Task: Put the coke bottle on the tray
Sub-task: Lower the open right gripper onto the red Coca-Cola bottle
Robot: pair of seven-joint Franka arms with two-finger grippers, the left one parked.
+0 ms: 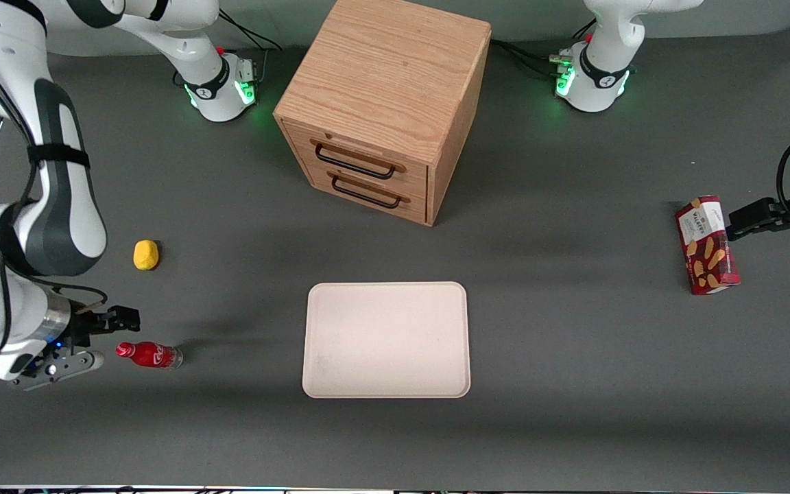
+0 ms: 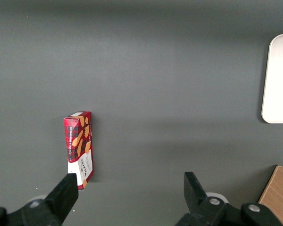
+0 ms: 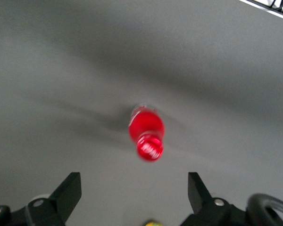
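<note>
Standing glossy red coke bottle (image 1: 149, 355), claw (image 1: 108, 337) spread above cap, smooth tray (image 1: 387, 339) apart

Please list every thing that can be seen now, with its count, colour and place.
coke bottle: one, red with a red cap, on the table toward the working arm's end, not on the tray.
tray: one, cream-pink, mid-table, nearer to the front camera than the cabinet.
wooden cabinet: one, light brown, two drawers with dark handles.
yellow object: one, farther from the front camera than the bottle.
biscuit box: one, red, toward the parked arm's end.
table: one, dark grey.
gripper: one, black fingers, open, well above the bottle's cap, not touching it.
</note>
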